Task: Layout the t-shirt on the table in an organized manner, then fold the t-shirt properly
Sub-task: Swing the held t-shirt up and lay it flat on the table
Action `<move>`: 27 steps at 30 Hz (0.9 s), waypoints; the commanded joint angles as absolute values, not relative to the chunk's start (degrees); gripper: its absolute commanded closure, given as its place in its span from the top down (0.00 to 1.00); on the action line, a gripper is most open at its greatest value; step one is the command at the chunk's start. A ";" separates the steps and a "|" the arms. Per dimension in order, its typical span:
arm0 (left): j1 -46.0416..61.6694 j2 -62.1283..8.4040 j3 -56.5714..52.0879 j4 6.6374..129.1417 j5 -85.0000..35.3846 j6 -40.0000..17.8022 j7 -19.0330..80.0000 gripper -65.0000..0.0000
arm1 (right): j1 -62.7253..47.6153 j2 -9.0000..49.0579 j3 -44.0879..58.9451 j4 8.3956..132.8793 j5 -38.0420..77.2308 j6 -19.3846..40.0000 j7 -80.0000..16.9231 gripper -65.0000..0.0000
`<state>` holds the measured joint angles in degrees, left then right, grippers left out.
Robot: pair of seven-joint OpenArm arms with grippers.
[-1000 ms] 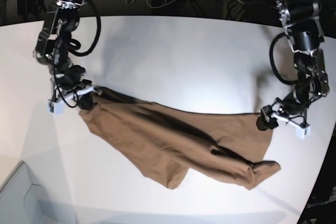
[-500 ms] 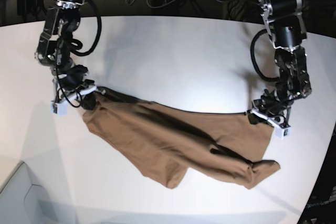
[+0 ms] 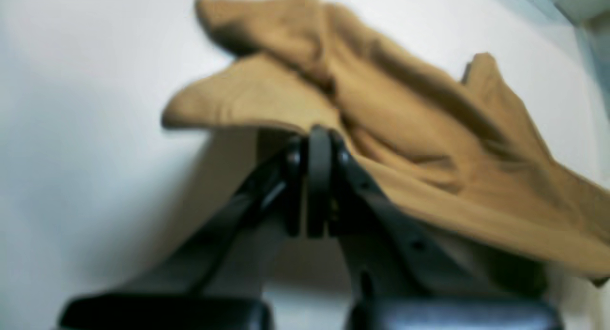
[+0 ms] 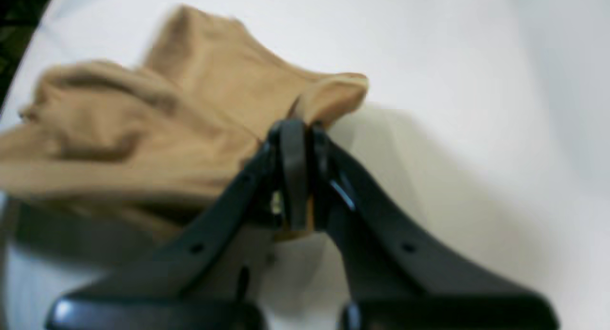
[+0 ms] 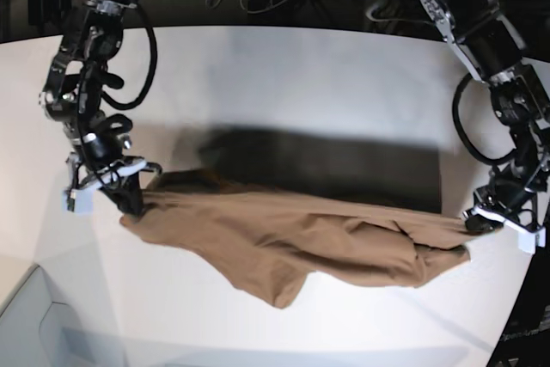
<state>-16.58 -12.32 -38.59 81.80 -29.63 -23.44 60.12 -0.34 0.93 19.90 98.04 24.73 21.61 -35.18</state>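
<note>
Two Grips Stretching the Shirt's Far Edge

The left gripper's fingertips (image 5: 483,223) are pressing together on the cloth at four o'clock in the base view, and the right gripper's fingertips (image 5: 136,204) are pinching it at eight o'clock, both nearly closed. Between them the t-shirt (image 5: 258,242) is hanging taut along its upper edge, that edge lifting off the table (image 5: 284,333) and casting shadow, while the lower part is drooping toward six o'clock in creases.

Doing this well probably means keeping both hands level, tensioning gently so that neither pinch is slipping, then drawing the edge toward twelve o'clock and lowering it slowly, letting the bunched layers trail flat.

As for room, bare white surface is lying from eleven to one o'clock, good for spreading. The table's curved edge is running close below the shirt at six, so swinging cloth that way looks risky. Both arms are standing well apart.
</note>
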 commanded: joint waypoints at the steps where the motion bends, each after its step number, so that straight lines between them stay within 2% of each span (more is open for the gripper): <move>1: -18.07 -13.14 -38.81 84.97 -31.08 -23.52 59.38 0.01 | 0.31 1.01 20.09 100.70 25.54 21.93 -34.77 0.00; 8: -20.53 -13.14 -38.55 92.97 -34.68 -23.52 60.70 0.01 | 1.10 0.84 19.91 112.66 25.54 22.02 -39.96 0.00; 13: -27.30 -13.14 -38.46 92.79 -34.24 -23.43 60.88 0.00 | 5.93 1.89 18.42 113.36 25.54 22.02 -40.40 0.00; 18: -37.93 -13.32 -32.22 86.73 -33.98 -23.43 60.53 0.00 | 16.66 3.03 18.07 105.45 25.36 22.02 -42.15 0.00; 22: -45.05 -12.70 -26.95 80.31 -29.23 -23.43 59.47 0.00 | 25.98 6.73 18.15 98.07 25.36 22.02 -42.51 0.00; 27: -52.97 -10.95 -20.09 69.67 -26.68 -23.43 50.42 0.00 | 39.96 10.15 18.15 85.85 25.54 22.11 -42.24 0.00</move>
<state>-50.57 -10.61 -20.10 68.53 -25.43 -22.96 51.92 37.85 9.54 18.24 84.55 24.49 21.74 -44.40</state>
